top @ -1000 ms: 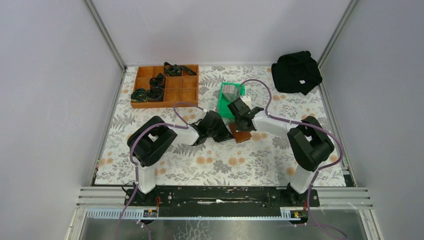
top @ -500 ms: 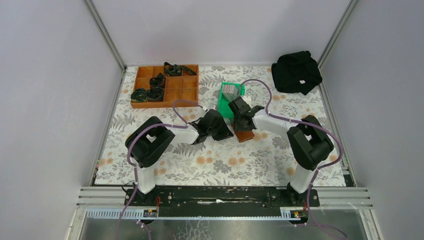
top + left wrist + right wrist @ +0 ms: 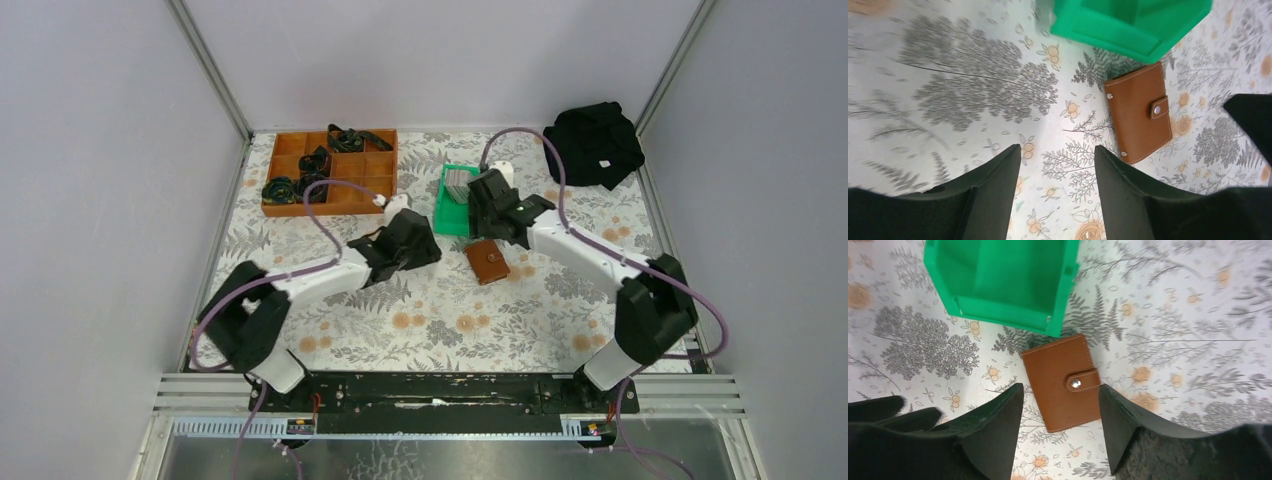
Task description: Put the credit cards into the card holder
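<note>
With left gripper (image 3: 1057, 147) and right gripper (image 3: 1060, 387) spread empty, pinch the snap tab (image 3: 1083, 381) of the card holder (image 3: 1048, 367) just below the right one

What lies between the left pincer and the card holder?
Only bare flowered cloth, as the left wrist view shows; the open left pincer and the shut card holder are apart.

Far left on the floral surface (image 3: 450, 320) sits the brown wooden tray (image 3: 330, 211), divided into compartments. Black coiled straps (image 3: 297, 187) fill its left cells, and another black tangle (image 3: 347, 138) lies in a far cell. Middle of the scene, the small green bin (image 3: 445, 214) stands on the cloth. Over in the far right corner, a crumpled black bag (image 3: 592, 143) rests against the grey wall.
</note>
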You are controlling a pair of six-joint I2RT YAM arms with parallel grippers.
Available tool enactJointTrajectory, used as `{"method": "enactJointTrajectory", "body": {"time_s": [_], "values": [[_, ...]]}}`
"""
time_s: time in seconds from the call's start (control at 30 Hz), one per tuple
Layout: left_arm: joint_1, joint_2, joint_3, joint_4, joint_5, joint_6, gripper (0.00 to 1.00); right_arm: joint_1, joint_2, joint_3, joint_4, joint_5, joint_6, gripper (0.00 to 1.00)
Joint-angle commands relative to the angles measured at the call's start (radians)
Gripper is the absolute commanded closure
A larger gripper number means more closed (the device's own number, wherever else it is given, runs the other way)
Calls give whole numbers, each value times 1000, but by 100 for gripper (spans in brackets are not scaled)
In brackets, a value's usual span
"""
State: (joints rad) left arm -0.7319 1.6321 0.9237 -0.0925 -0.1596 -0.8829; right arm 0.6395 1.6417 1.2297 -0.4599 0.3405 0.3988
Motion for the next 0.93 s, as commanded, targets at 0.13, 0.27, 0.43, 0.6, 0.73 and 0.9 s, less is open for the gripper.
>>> {"method": "enactJointTrajectory", "body": {"time_s": [0.13,0.27,0.43,0.6,0.73,0.9], "values": [[6,-310,-116,-141,-329,51,23,-94,-265,-183,25,178,-11,24],[4,-443,-154,-186,-440,62,0,-106,-375,-272,8,283,8,10],[1,-589,-230,-213,-556,90,0,-107,-427,-329,-80,346,101,1],[2,-690,-296,-220,-583,137,0,-107,-446,-346,-203,395,219,1],[2,-732,-322,-243,-604,129,0,-106,-485,-371,-241,410,253,0],[2,-749,-336,-267,-611,125,0,-106,-593,-445,-200,389,250,1]]}}
